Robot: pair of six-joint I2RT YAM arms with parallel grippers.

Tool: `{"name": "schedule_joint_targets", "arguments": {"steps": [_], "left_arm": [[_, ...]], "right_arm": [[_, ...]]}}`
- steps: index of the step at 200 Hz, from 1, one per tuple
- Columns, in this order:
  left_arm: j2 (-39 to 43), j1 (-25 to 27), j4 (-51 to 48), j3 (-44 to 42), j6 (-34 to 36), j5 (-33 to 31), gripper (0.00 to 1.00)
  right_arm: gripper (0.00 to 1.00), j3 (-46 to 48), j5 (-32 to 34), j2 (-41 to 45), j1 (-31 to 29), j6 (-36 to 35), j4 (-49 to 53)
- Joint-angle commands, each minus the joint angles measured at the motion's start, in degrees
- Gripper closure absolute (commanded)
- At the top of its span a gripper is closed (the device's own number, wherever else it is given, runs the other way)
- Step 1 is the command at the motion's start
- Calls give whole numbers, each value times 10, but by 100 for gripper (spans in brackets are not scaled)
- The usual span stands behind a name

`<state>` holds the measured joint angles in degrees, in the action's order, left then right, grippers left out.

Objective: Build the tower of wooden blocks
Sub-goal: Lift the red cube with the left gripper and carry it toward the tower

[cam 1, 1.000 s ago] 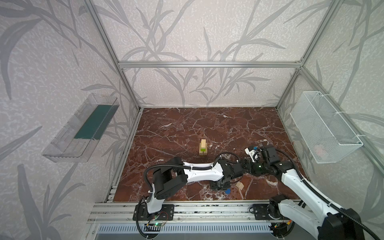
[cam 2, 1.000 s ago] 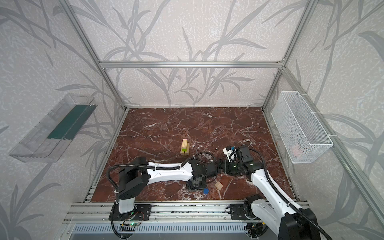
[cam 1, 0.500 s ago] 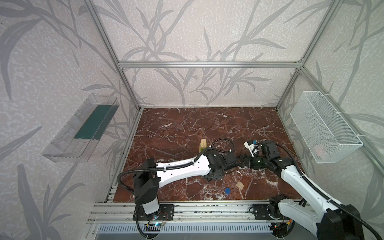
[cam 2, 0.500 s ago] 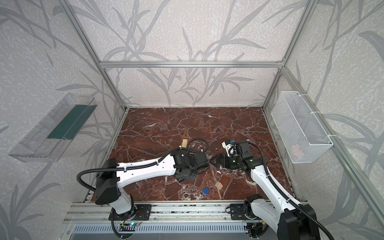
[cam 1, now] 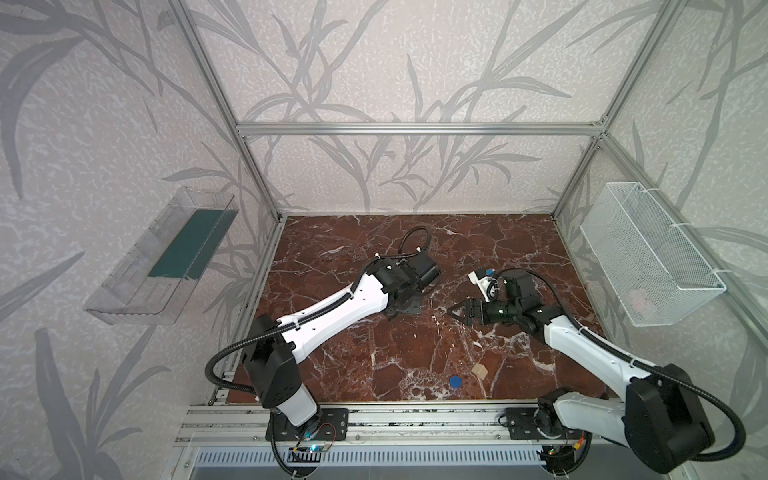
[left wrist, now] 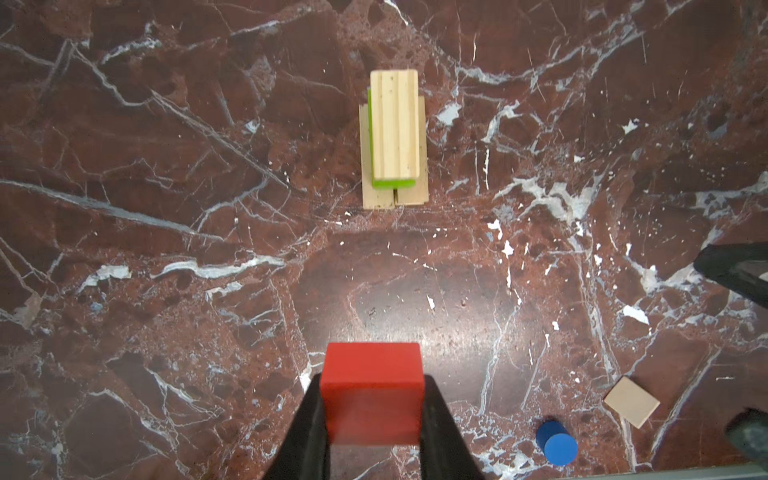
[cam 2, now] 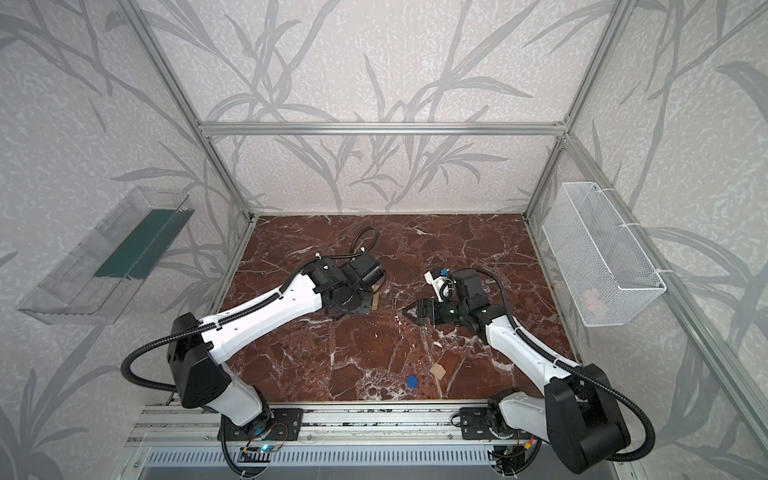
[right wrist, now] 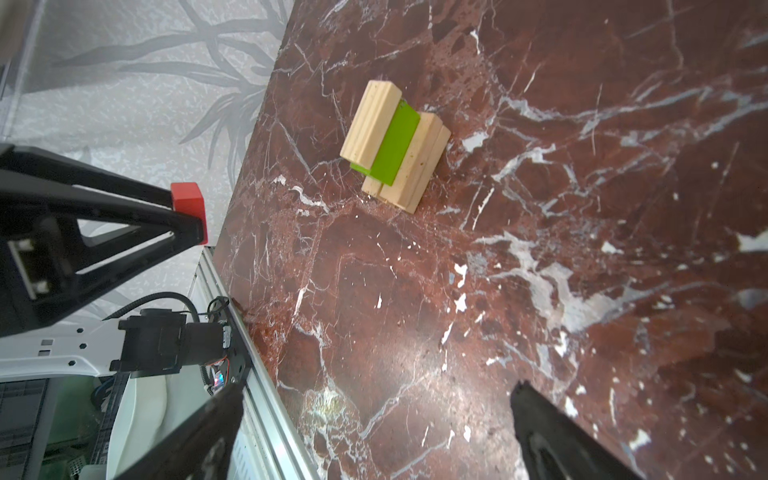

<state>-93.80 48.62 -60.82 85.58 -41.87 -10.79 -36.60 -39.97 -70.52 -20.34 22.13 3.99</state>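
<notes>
My left gripper (left wrist: 372, 380) is shut on the red cube (left wrist: 372, 390) and holds it in the air. The cube (right wrist: 189, 205) hangs higher than the stack (right wrist: 395, 145) and to one side of it. That stack (left wrist: 395, 133) has two plain planks side by side at the bottom, then a lime-green brick, then another plank. In a top view only its corner (cam 2: 376, 297) shows past the left wrist. My right gripper (cam 1: 453, 311) is open and empty, right of the stack. The blue disc (cam 1: 456, 381) and peaked wood piece (cam 1: 481, 371) lie near the front edge.
A white wire basket (cam 1: 648, 257) hangs on the right wall and a clear plastic tray (cam 1: 166, 253) on the left wall. An aluminium rail (cam 1: 374, 419) runs along the front. The right gripper's fingers (left wrist: 731, 274) show at the edge of the left wrist view.
The left arm has swung from the front of the floor, beside the blue disc, back to the stack with the red cube in its grip. The right gripper has shifted slightly.
</notes>
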Motion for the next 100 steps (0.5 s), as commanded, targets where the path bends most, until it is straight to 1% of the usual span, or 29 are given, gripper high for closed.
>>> {"name": "schedule_joint_targets", "arguments": {"steps": [1, 20, 38, 63, 81, 100], "left_arm": [[-31, -16, 4, 34, 51, -1, 85], [-58, -37, 7, 61, 57, 9, 85], [-86, -53, 10, 90, 57, 34, 85], [-137, -65, 6, 135, 64, 56, 85], [-175, -70, -20, 173, 71, 54, 86], [-201, -76, -31, 191, 75, 55, 86]], "right_arm": [[1, -17, -17, -16, -1, -20, -68], [1, -16, -12, -37, -2, -11, -91], [1, -10, -9, -52, -4, -6, -127], [1, 9, 8, -67, -6, 6, -183], [1, 16, 9, -83, -10, 7, -203], [1, 18, 14, -91, -14, 5, -207]]}}
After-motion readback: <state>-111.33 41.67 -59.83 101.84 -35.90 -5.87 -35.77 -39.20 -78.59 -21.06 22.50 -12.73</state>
